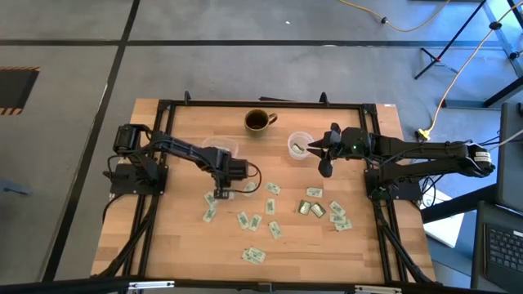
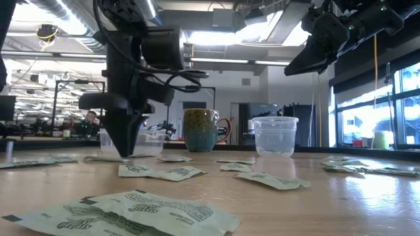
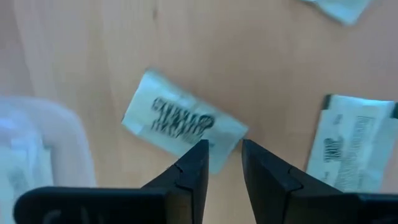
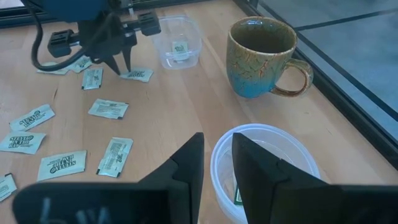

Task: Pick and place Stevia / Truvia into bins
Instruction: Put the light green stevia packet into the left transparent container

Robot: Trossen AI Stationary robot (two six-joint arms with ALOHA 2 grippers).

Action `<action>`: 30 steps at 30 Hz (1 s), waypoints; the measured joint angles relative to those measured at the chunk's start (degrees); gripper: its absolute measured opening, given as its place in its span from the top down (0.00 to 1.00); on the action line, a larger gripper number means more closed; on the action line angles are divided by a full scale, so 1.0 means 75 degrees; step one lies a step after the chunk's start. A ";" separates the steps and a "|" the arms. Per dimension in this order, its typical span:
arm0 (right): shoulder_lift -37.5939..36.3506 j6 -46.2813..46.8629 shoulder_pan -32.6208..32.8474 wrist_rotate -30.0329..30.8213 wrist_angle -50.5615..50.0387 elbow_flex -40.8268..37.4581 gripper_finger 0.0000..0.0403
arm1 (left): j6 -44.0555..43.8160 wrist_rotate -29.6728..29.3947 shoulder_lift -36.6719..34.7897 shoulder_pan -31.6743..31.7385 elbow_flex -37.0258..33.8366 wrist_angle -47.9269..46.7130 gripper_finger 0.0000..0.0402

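Several pale green and white Stevia sachets (image 1: 270, 208) lie flat on the wooden table. My left gripper (image 3: 222, 149) points straight down, open, low over one sachet (image 3: 174, 118), with its fingertips over that sachet's end. Just beyond stands the clear shallow tub (image 4: 177, 43) with a sachet inside. My right gripper (image 4: 216, 142) hangs open in the air above the near rim of the clear round cup (image 4: 267, 162), slanting down, with nothing between its fingers. The cup holds a sachet (image 4: 239, 196). My left gripper comes from above, its fingertips (image 3: 200, 155) over one end (image 3: 217, 146) of a sachet that lies flat on the table. Whether they touch the paper I cannot tell.
A green-brown mug (image 1: 259, 121) stands at the far edge between tub and cup. More sachets lie toward the near edge (image 1: 253, 256) and the right (image 1: 337, 214). A black frame (image 1: 163, 106) runs round the table.
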 joint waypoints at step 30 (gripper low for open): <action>0.0000 0.0000 -0.0001 0.0000 -0.0009 0.0000 0.78 | 0.0073 0.0558 0.0379 0.0256 0.0015 0.0040 0.96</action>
